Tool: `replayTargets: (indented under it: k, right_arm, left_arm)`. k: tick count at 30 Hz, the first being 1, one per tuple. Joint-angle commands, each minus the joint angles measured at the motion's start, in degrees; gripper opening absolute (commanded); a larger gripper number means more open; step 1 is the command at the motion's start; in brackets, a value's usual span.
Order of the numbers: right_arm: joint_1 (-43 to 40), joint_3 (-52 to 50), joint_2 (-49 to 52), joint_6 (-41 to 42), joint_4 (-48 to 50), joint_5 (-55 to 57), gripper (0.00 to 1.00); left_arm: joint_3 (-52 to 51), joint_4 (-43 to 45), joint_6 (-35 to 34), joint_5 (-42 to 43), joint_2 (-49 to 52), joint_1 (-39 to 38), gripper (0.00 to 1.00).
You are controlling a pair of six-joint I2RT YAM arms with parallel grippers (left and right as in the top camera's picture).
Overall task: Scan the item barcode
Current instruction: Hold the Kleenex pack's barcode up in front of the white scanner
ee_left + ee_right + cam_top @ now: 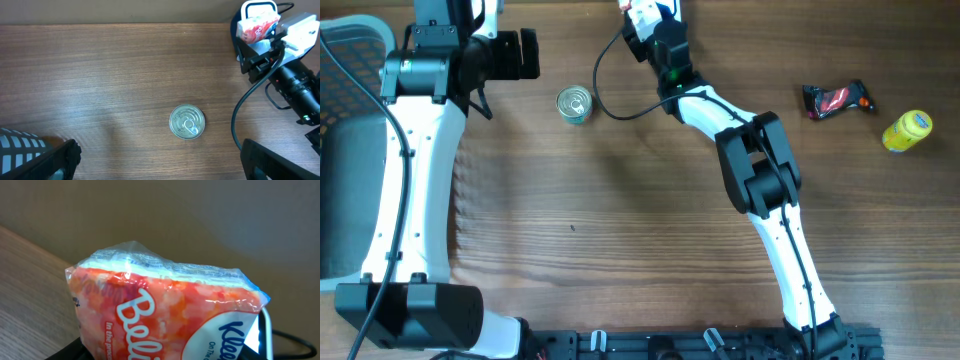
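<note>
Orange-red plastic-wrapped tissue pack: at the far edge of the tabletop, off the wood, at the tip of the right arm. White and blue lettering on its face is turned toward the wrist camera, and a pale band of tissues shows along its top edge.
Right pincer: clamped on the tissue pack from the near side. From where I stand its fingers are mostly hidden by the pack.
White rounded frame: just behind the pack.
Left pincer: wide open and holding nothing, hanging above the wood at the far left.
Round silver tin can with a pull-ring lid: upright on the tabletop, between the two pincers and nearer the left one, touching neither.
Black cable: curves above the wood just beside the can, up to the right arm.
Dark red-and-black wrapper: lies flat at the right.
Yellow bottle: upright, near the wrapper.
Brown wood-grain tabletop: carries all of these.
</note>
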Motion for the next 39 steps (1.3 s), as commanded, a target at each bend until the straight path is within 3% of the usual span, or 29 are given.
replayTargets:
  k: [1, 11, 13, 24, 31, 37, 39]
  right_arm:
    - [-0.5, 0.3, 1.6, -0.5, 0.7, -0.7, 0.62]
    - [0.2, 0.3, 1.4, -5.0, 1.0, 7.5, 0.59]
    - [0.7, 0.3, 1.3, -5.0, 0.0, 7.9, 0.63]
    - [7.6, 0.3, -4.7, -14.0, -3.0, 11.8, 0.65]
    - [7.6, 0.3, -14.2, -15.4, -21.5, 16.7, 0.61]
    - [7.5, 0.3, -26.9, -13.8, -44.3, 17.0, 0.59]
    - [7.4, 0.3, -31.8, -12.2, -55.8, 18.0, 0.59]
  left_arm:
    - [-0.6, 0.0, 0.3, -0.3, 0.5, 0.3, 1.0]
    - [-0.6, 0.0, 0.3, -0.3, 0.5, 0.3, 1.0]
    - [-0.6, 0.0, 0.3, -0.3, 0.5, 0.3, 1.0]
    - [-0.6, -0.1, 0.3, -0.3, 0.5, 0.3, 1.0]
    - [-0.6, 0.0, 0.3, -0.3, 0.5, 0.3, 1.0]
    - [-0.6, 0.0, 0.3, -0.3, 0.5, 0.3, 1.0]
    - [-0.6, 0.0, 0.3, -0.3, 0.5, 0.3, 1.0]
